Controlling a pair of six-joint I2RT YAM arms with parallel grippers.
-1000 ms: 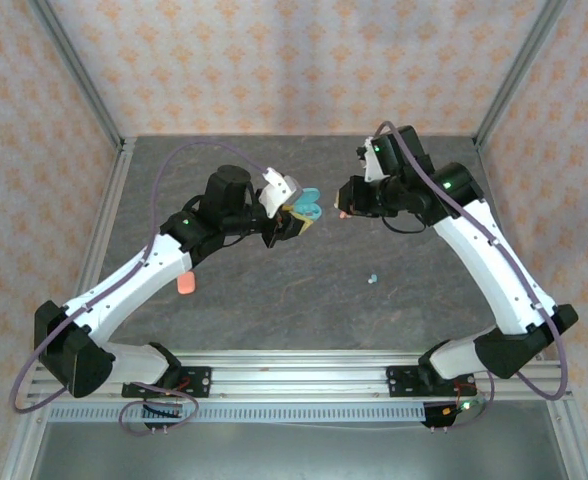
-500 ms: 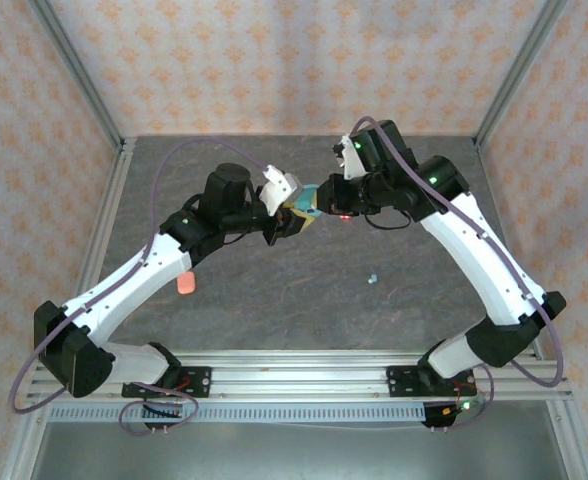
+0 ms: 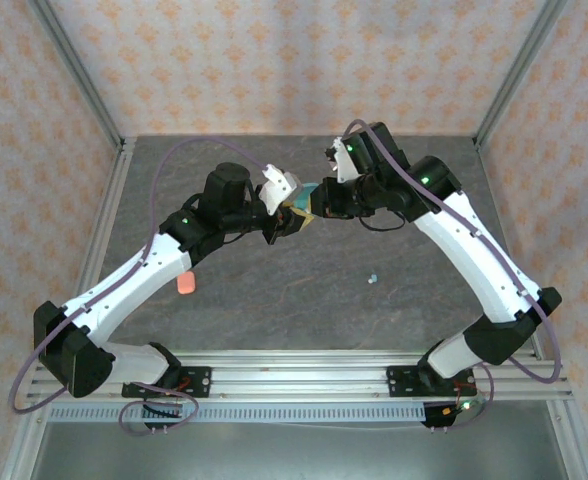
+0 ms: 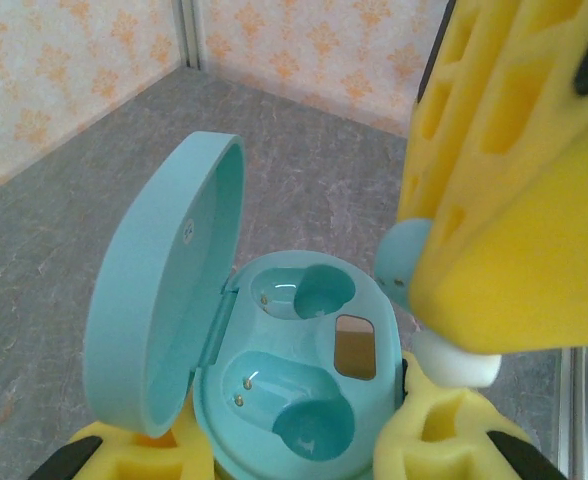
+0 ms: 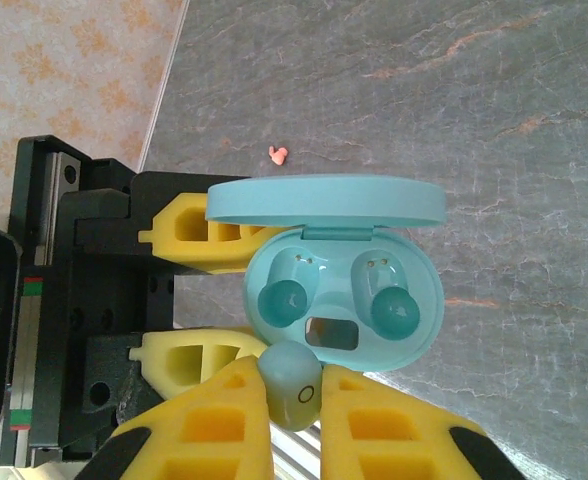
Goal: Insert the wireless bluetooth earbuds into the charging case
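Your R gripper (image 5: 292, 392) is pinched narrow on a light blue earbud (image 5: 288, 368), at the rim of the open charging case (image 5: 342, 290). L gripper (image 3: 286, 218) clamps the case over the far-middle table (image 3: 304, 300). Both sockets (image 5: 282, 297) are empty. Step: insertion. Next: align bud w/ one socket, press gently

The teal charging case (image 4: 274, 345) is sitting open in the left gripper (image 4: 289, 455), its lid (image 4: 154, 330) standing upright and both wells showing empty. A light blue earbud (image 5: 289, 372) is hanging pinched in the right gripper (image 5: 292, 398), just beside the case's front rim. A second light blue earbud (image 3: 372, 279) and a salmon-pink earbud (image 5: 278, 154) are lying loose on the table (image 3: 304, 300).
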